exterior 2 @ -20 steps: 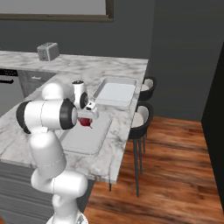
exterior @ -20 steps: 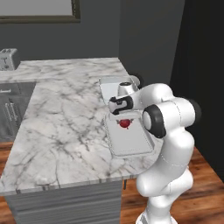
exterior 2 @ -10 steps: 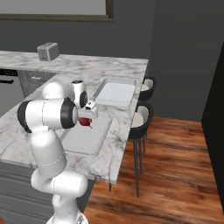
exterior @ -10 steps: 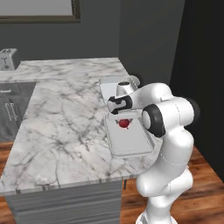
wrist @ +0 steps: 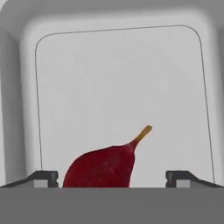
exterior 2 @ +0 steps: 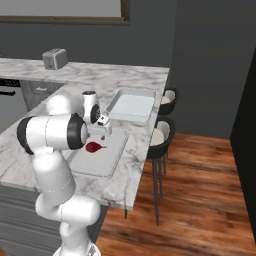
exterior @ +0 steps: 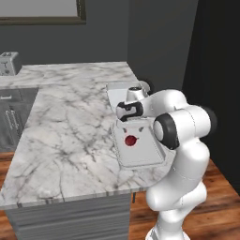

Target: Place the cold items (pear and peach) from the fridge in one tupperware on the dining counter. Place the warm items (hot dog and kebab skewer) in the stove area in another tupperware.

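Dark red pear (exterior: 130,139) lying in the near shallow white tupperware tray (exterior: 145,154), second white tupperware tray (exterior 2: 131,105) just behind it, toaster (exterior 2: 55,58) far beyond.

Soft, even light fills the room, with no single lamp to point to. The marble counter (exterior: 70,122) reads bright and the walls beyond the gripper (exterior: 130,111) sink to dim charcoal. No visible shadow lies under the red pear (wrist: 103,167) directly below the fingertips (wrist: 43,177). No glare on the white tupperware (wrist: 118,78). Both base views look slightly soft and coarse; edges stay straight, without bending at the frame borders.
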